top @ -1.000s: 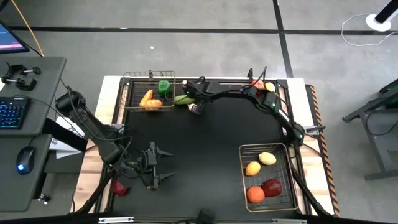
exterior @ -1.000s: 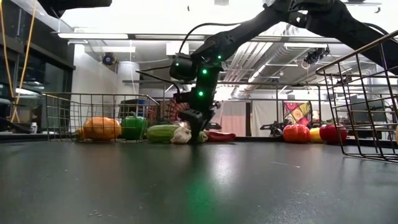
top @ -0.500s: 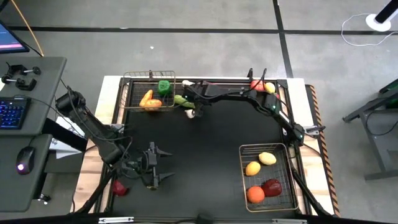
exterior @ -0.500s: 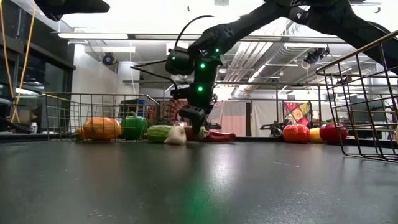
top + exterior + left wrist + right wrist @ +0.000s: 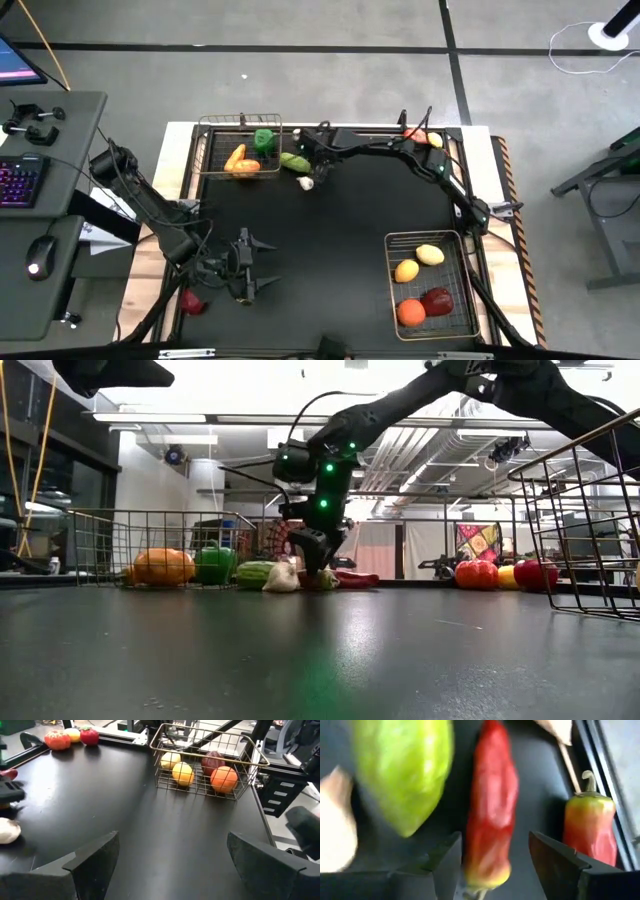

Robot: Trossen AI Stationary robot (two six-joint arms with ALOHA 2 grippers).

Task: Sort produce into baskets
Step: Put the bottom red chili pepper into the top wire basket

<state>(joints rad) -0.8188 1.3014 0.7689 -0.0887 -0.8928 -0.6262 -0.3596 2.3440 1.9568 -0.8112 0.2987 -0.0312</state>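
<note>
My right gripper [image 5: 492,865] is open at the table's far edge, low over a long red chili [image 5: 490,810]; its two fingers stand on either side of the chili's stem end, and I see no touch. A green cucumber [image 5: 405,775] and white garlic [image 5: 305,183] lie beside it, and a red-green pepper [image 5: 590,830] lies on the other side. The far-left wire basket [image 5: 212,128] holds an orange piece and a green pepper [image 5: 263,138]. The near-right wire basket [image 5: 462,240] holds two lemons, an orange and a dark-red piece. My left gripper [image 5: 252,270] is open and empty at the near left.
A tomato, a yellow piece and a red piece [image 5: 500,574] lie at the far right edge. A red piece [image 5: 192,302] lies at the near left corner, beside the left arm. The middle of the black table [image 5: 340,240] is bare.
My right gripper has gone toward the table's far edge, from beside the garlic to over the red chili. The garlic has shifted a little toward the near left and now lies apart from the gripper.
</note>
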